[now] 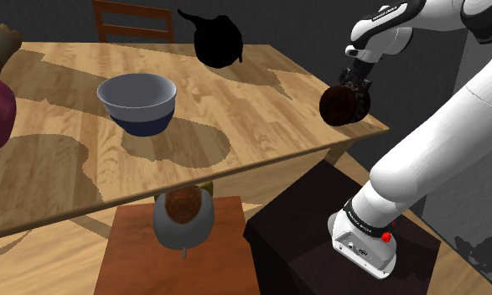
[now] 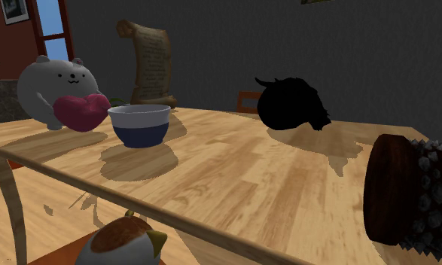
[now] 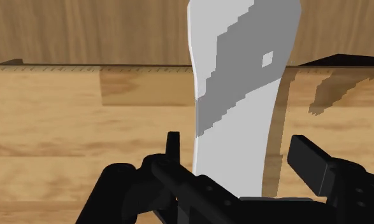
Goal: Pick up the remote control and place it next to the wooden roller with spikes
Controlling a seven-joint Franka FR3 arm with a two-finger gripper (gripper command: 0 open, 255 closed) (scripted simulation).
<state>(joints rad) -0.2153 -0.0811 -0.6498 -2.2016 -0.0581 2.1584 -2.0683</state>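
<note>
My end effector (image 3: pixel 239 162) grips the pale remote control (image 3: pixel 243 89) and holds it just beside the spiked wooden roller (image 1: pixel 343 105). The roller lies near the edge of the table (image 1: pixel 252 134), so a careless bump from me could roll it off.

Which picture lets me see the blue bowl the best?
The shoulder view. It looks down on the bowl, so its whole rim, its pale inside and its dark blue outside all show. The second exterior view shows it from the side: the pale rim band and blue wall, hardly any inside.
</note>
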